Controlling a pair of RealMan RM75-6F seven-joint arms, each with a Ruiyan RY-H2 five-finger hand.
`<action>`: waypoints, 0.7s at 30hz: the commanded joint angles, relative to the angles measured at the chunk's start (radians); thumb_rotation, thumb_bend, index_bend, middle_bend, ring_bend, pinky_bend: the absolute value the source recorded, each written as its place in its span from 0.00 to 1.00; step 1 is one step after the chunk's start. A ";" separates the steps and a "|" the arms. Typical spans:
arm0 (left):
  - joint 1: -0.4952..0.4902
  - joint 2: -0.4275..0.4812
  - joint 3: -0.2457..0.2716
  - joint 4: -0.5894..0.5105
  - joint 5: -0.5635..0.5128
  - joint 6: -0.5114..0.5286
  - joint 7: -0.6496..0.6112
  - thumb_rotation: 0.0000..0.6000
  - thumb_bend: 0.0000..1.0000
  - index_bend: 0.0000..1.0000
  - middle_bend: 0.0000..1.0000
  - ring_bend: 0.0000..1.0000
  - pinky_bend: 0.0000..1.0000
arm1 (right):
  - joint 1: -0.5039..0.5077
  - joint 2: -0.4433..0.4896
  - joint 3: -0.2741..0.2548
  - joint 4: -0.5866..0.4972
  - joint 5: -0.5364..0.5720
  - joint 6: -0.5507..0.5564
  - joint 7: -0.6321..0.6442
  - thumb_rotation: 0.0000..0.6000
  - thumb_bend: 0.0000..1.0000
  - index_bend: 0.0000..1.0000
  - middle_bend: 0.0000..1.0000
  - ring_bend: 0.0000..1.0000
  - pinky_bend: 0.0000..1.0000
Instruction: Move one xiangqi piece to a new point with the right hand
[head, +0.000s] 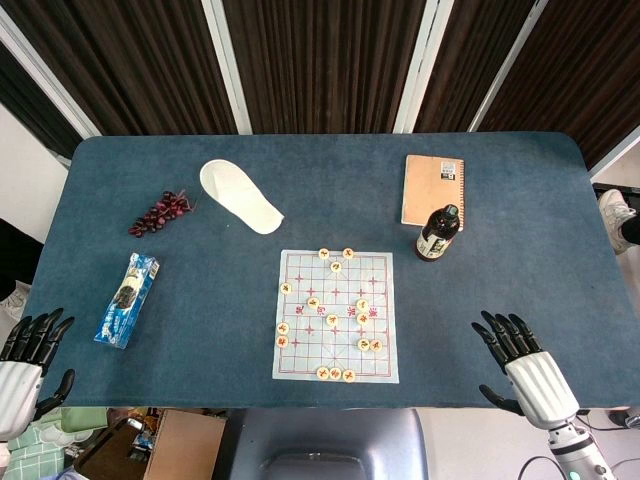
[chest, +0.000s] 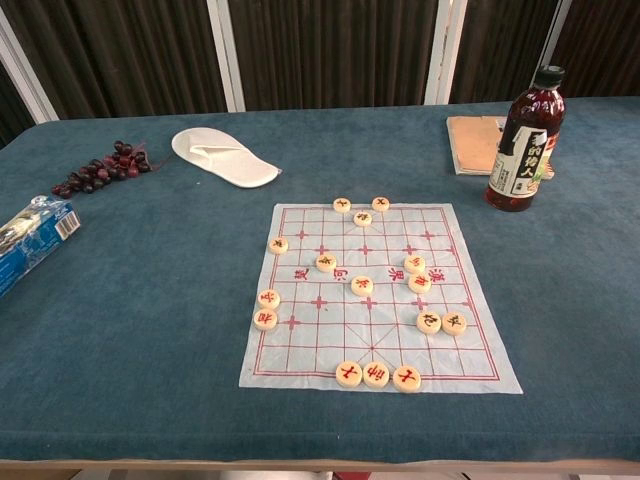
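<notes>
Both hands sit at the bottom edge of the head view, off the playing sheet. We record the right hand (head: 522, 362) at lower right, fingers spread and holding nothing, over the counter (head: 200, 330) well to the right of the xiangqi board (head: 337, 316). We record the left hand (head: 28, 355) at the lower left corner, fingers likewise apart and empty. Neither hand appears in the chest view.

We find the board, a pale sheet with red grid lines, lying flat at lower centre of the frame. The xiangqi pieces (chest: 362, 285) are scattered over it: three along the far edge, three in a row at the near edge, the rest spread between. None is touched by a hand.

Elsewhere on the blue counter we note a dark bottle (head: 438, 234) standing upright at upper right of the board, just in front of a tan notebook (head: 433, 190); a white slipper (head: 240, 195) at upper left; a bunch of dark grapes (head: 162, 213) further left; and a blue snack packet (head: 128, 299) at left.
</notes>
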 joint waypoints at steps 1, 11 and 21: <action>-0.002 -0.002 -0.002 -0.001 -0.006 -0.004 0.001 1.00 0.45 0.00 0.00 0.00 0.00 | 0.001 -0.003 0.003 0.001 0.007 -0.006 -0.004 1.00 0.33 0.00 0.00 0.00 0.00; -0.001 -0.002 -0.002 -0.002 -0.010 -0.004 -0.002 1.00 0.45 0.00 0.00 0.00 0.00 | 0.107 -0.016 0.080 0.006 0.053 -0.117 0.015 1.00 0.33 0.00 0.00 0.00 0.00; -0.001 -0.002 -0.005 -0.002 -0.020 -0.007 0.003 1.00 0.45 0.00 0.00 0.00 0.00 | 0.421 -0.147 0.248 0.128 0.177 -0.473 -0.067 1.00 0.35 0.27 0.00 0.00 0.00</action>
